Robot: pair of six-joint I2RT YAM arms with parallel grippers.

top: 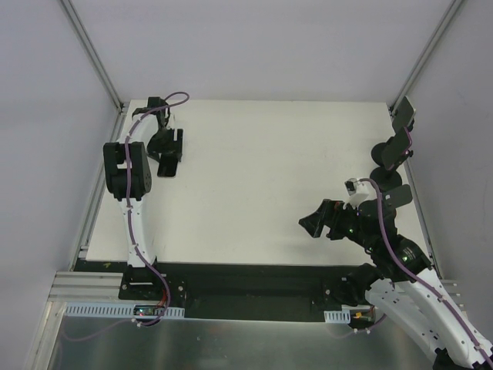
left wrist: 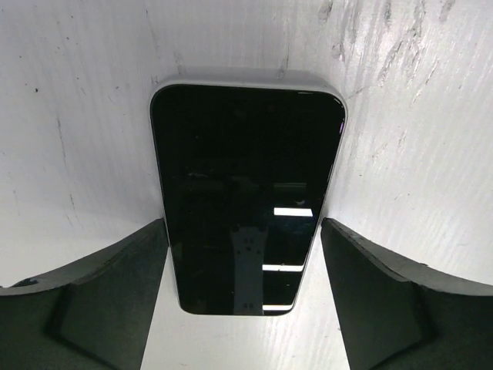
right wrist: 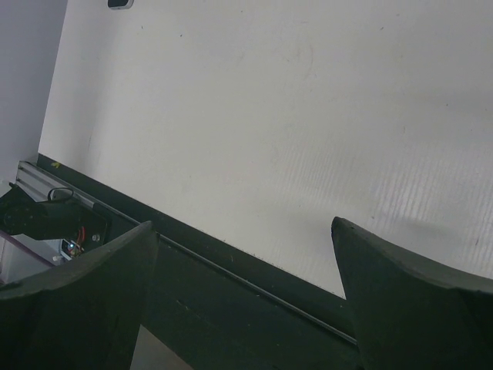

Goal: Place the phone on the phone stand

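Observation:
The phone [left wrist: 246,193] lies flat, glossy face up, on the white table at the far left. In the left wrist view my left gripper [left wrist: 243,227] is open, one finger on each side of the phone's near end, with a small gap on both sides. In the top view the left gripper [top: 168,150] hides part of the phone. The phone stand [top: 393,150] is upright at the table's right edge, its flat plate [top: 403,114] on top. My right gripper [top: 316,223] is open and empty near the front right, left of the stand; it also shows in the right wrist view [right wrist: 243,225].
White walls with metal corner posts [top: 92,54] close in the table [top: 269,169] on three sides. A black strip [right wrist: 254,293] and aluminium rail [top: 85,287] run along the table's front edge, with cables by the arm bases.

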